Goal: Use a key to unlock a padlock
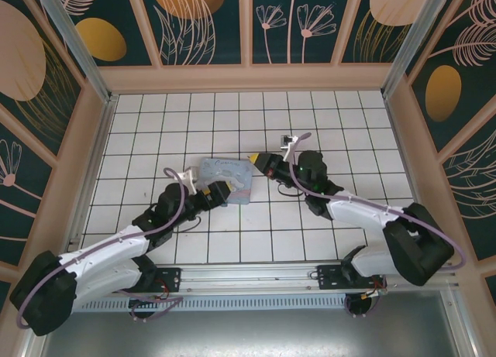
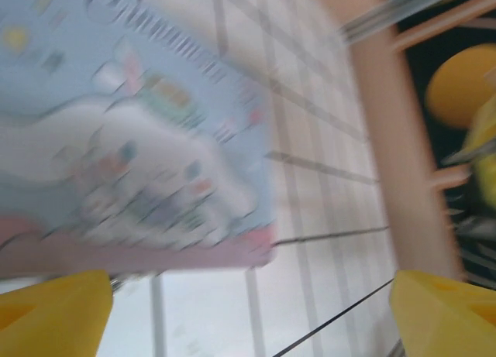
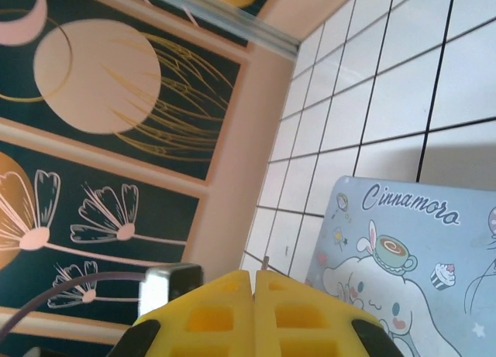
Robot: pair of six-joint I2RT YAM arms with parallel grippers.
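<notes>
Now right fingers [image 3: 225, 314] clamped on key [image 3: 266, 260], thin pale tip poking out; left fingers [image 2: 54, 310] apart near pastel tin [image 2: 116, 140].

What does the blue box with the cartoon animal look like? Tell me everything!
The flat pastel blue tin box has a pink edge strip, rounded corners and a white long-eared cartoon character with a cup, a cupcake and the word "Cinnamoro". It lies picture side up on the white tiled table.
</notes>
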